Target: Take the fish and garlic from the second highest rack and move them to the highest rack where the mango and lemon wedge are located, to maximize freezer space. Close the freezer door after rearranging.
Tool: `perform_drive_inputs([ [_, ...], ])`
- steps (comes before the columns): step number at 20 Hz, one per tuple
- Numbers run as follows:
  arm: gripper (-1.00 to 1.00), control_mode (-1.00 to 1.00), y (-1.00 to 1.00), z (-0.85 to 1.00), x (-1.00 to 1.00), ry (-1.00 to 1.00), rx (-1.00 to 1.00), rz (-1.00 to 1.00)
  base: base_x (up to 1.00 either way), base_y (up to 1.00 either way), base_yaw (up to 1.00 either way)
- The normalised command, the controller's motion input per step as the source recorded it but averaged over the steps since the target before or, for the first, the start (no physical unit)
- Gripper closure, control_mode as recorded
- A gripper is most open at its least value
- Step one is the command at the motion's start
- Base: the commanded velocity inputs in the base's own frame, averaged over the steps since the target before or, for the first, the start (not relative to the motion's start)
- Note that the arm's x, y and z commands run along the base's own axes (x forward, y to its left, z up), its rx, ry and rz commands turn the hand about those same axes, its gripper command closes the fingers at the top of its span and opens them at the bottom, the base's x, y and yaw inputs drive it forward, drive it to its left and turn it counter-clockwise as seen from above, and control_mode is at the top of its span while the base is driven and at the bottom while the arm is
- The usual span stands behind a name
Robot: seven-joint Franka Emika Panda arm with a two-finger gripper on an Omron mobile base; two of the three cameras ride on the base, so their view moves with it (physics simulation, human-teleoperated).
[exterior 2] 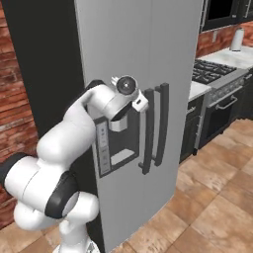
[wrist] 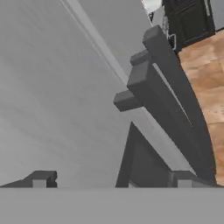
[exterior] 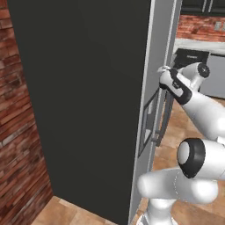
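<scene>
Tall grey freezer door (exterior 2: pixel 123 64) w/ brushed metal front is shut. Two long dark grey vertical bar handles (exterior 2: pixel 155 126) sit side by side at its centre seam, approx 3 o'clock from the recessed dark dispenser panel (exterior 2: pixel 116 143). White robot arm reaches up to the door front; the claw (wrist: pixel 111 179) is wide open, nothing between its dark finger tips (wrist: pixel 41 178), hovering close to the door face just above the dispenser recess, handles at 1 o'clock in hand view. Black stove (exterior 2: pixel 217 84) under a pale worktop (exterior 2: pixel 237 57) stands at 2 o'clock, red brick wall (exterior: pixel 17 145) at 9 o'clock.
</scene>
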Motion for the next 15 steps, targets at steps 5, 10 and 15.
perform_drive_inputs([
  [5,-1.0,-1.0,0.29,-0.18,0.37,0.0,0.09,0.25,0.0,0.0,0.0],
  [10,-1.0,-1.0,0.34,-0.08,0.13,0.01,0.02,0.17,0.0,0.0,0.0],
  [15,-1.0,-1.0,0.3,-0.12,0.0,0.0,0.0,0.03,0.0,0.0,0.0],
])
